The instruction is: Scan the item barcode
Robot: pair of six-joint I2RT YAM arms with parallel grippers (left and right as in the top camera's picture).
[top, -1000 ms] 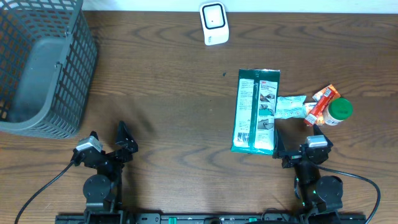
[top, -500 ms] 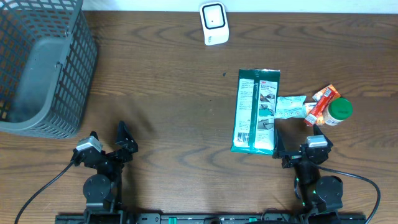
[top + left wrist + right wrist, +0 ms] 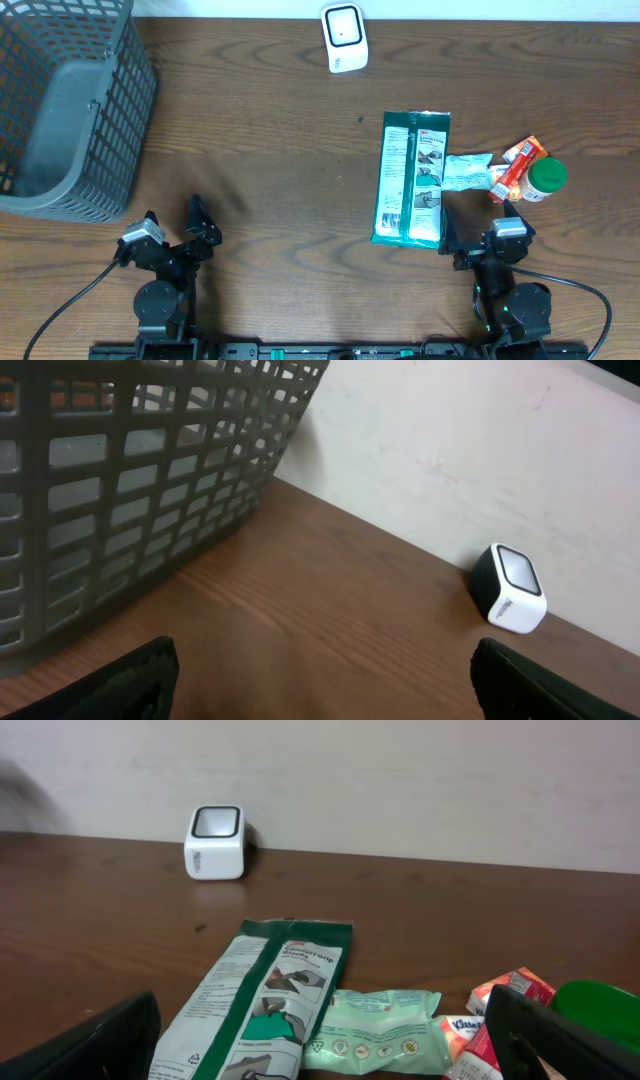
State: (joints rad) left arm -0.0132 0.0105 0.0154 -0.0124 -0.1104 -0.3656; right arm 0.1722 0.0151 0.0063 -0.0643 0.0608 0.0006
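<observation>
The white barcode scanner (image 3: 343, 37) stands at the table's far edge, also seen in the left wrist view (image 3: 510, 590) and the right wrist view (image 3: 215, 842). A long green-and-white flat package (image 3: 412, 180) lies right of centre, with a pale green tissue pack (image 3: 466, 171), a red-orange pack (image 3: 518, 168) and a green-lidded bottle (image 3: 546, 178) beside it. My right gripper (image 3: 480, 226) sits open just in front of these items (image 3: 325, 1055), touching none. Near the front left, my left gripper (image 3: 175, 220) is open over bare wood (image 3: 325, 690).
A grey mesh basket (image 3: 60, 110) fills the back left corner and looms close in the left wrist view (image 3: 120, 490). A pale wall runs behind the table's far edge. Cables trail from both grippers at the front.
</observation>
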